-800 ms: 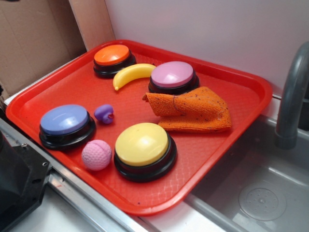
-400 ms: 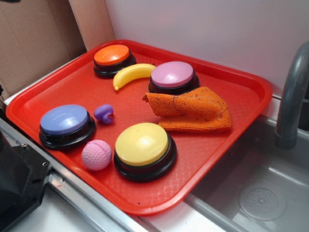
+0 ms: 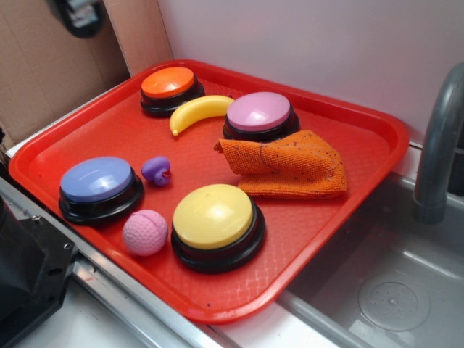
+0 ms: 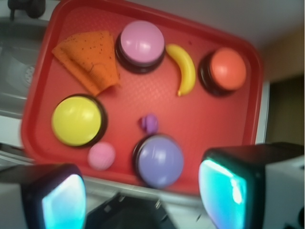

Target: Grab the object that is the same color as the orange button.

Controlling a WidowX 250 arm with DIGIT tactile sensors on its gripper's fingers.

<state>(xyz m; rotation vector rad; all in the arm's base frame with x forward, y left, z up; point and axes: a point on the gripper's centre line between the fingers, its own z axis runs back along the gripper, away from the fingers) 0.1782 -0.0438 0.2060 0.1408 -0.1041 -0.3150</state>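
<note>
Eyeing the orange cloth [image 3: 290, 165], which sits crumpled on the red tray [image 3: 377, 127] just beside the pink button [image 3: 259, 113], well apart from the matching orange button [image 3: 168, 82]. My gripper [image 4: 143, 195] hangs high with jaws spread wide, holding nothing. Honestly, coming down off-centre I could nudge that pink button or just pinch a loose fold.

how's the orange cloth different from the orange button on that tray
The orange cloth is soft, knitted and folded into an irregular shape; the orange button is a rigid round dome on a black base. The cloth is speckled with small dark dots, while the button's top is plain and smooth. The cloth covers more of the tray than the button does. It lies beside the pink button; the orange button sits at the far corner. Both are orange and rest untouched.
</note>
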